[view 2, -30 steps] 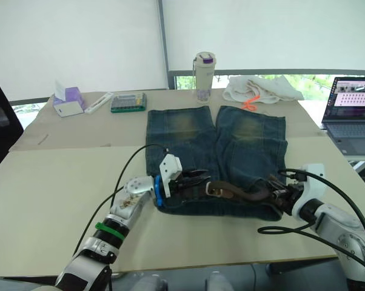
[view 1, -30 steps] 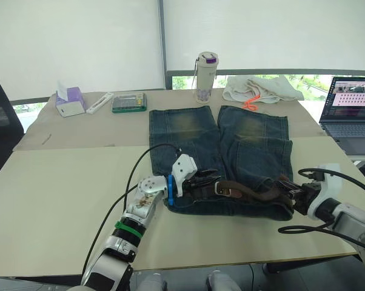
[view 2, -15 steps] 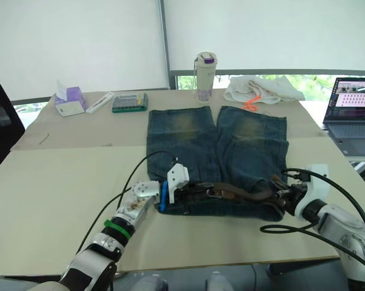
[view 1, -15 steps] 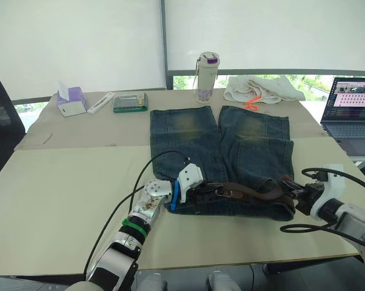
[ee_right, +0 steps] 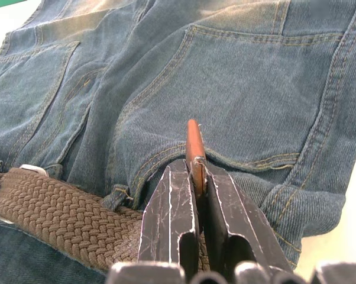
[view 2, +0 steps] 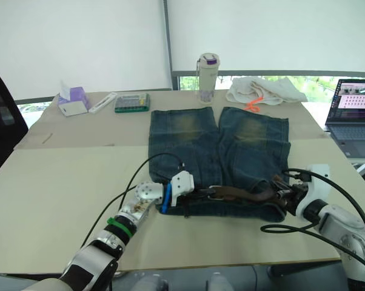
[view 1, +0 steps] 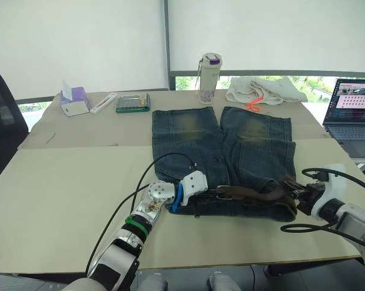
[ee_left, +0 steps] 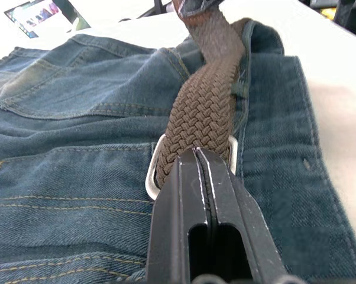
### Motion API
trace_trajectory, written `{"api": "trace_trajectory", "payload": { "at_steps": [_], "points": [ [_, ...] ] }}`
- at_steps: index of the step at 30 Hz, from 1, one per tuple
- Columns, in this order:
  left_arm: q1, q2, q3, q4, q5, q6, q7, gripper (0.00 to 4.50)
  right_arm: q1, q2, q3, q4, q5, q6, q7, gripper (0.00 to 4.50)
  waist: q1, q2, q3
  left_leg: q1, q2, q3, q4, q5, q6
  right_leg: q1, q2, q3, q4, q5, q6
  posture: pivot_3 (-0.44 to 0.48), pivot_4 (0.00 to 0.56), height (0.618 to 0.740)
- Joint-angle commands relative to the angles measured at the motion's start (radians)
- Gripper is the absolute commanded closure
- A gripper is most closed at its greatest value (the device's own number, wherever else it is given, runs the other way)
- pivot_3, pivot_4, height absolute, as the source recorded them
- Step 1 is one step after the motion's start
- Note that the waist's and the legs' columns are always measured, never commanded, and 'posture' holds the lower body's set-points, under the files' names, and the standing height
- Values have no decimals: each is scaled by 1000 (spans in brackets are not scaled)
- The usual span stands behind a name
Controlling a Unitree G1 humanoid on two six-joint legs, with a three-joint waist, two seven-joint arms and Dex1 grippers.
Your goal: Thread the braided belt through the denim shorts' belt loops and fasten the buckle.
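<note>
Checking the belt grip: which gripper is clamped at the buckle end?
The left gripper: its jaws are shut on the braided belt right at the silver buckle. The right gripper pinches the plain brown tip instead.

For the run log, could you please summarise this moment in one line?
left hand: shut at buckle | right hand: shut on braided belt tip | belt along denim shorts waistband

The denim shorts (view 1: 231, 154) lie flat at the centre of the surface (view 1: 61, 182), the braided belt (view 1: 255, 195) along their near waistband; a bottle (view 1: 209, 70) and towel (view 1: 264, 91) behind, a laptop (view 1: 355, 109) at right.
</note>
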Motion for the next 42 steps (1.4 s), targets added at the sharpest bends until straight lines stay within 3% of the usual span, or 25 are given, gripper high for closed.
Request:
{"api": "trace_trajectory", "payload": {
  "at_steps": [1,16,24,33,42],
  "points": [
    [12,8,-55,85,92,33,36,4479,-32,-41,-61,-24,-3,12,8,4500,2,0,0,0,0,0,1,0,0,0,0,0,0,0,0,0,150,740],
    [-3,28,-85,139,134,103,81,4479,-74,-125,-92,27,-91,32,3,4500,5,1,0,1,-2,-2,4,-3,5,11,-2,-1,-2,-2,4,0,150,740],
    [13,53,-68,130,107,156,53,4479,-77,-129,-93,7,-91,88,-10,4500,4,0,0,1,-2,-3,4,-3,5,13,-2,-1,-2,-3,5,0,150,740],
    [8,68,-11,108,53,386,55,4479,-107,-124,-93,26,-109,140,-52,4500,-1,0,-1,2,-2,-3,5,-4,6,14,-2,-1,-2,-3,5,0,150,740],
    [50,78,15,10,12,418,64,4479,-162,-75,-77,-31,-31,154,-10,4500,-15,1,-1,2,-1,-3,5,-4,7,14,-1,-1,-1,-3,5,0,150,740]
  ]
}}
